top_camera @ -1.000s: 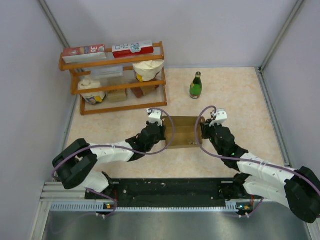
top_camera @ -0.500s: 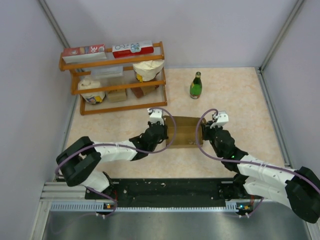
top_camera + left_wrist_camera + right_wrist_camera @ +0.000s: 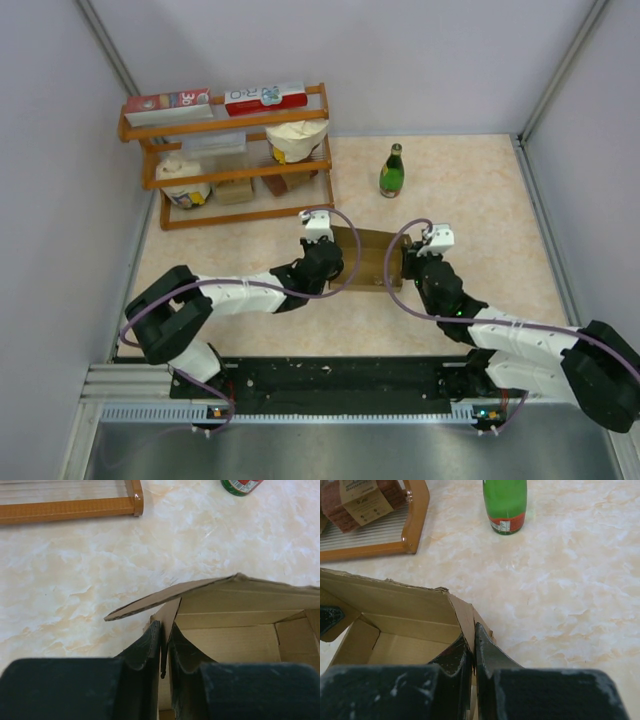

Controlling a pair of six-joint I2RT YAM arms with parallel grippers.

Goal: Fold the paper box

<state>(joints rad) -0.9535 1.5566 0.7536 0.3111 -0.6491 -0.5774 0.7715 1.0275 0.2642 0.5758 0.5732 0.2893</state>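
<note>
close in front of both wrists, mid-surface (image 3: pixel 480 200): the paper box (image 3: pixel 368 260), standing open-topped, held at both ends. left tool (image 3: pixel 163 630) closed thinly over the left end wall, cardboard edge showing between the fingers. right tool (image 3: pixel 473 632) clamped tight on the right end wall. long axis of the box running left to right, one short end toward each tool, so neither arm nearer than the other. beyond the tools, the far long flap (image 3: pixel 210 587) leaning up over the hollow, not yet folded down; next move probably hinging on that flap lying on the side away from both arms. against a second ago: left arm stretched further forward and rightward, box shifted a little back at its left end and slightly skewed, right tool hardly moved. further back, well apart from the box, a green bottle (image 3: pixel 391 170), then a wooden rack (image 3: pixel 235 172) of goods at far left.
</note>
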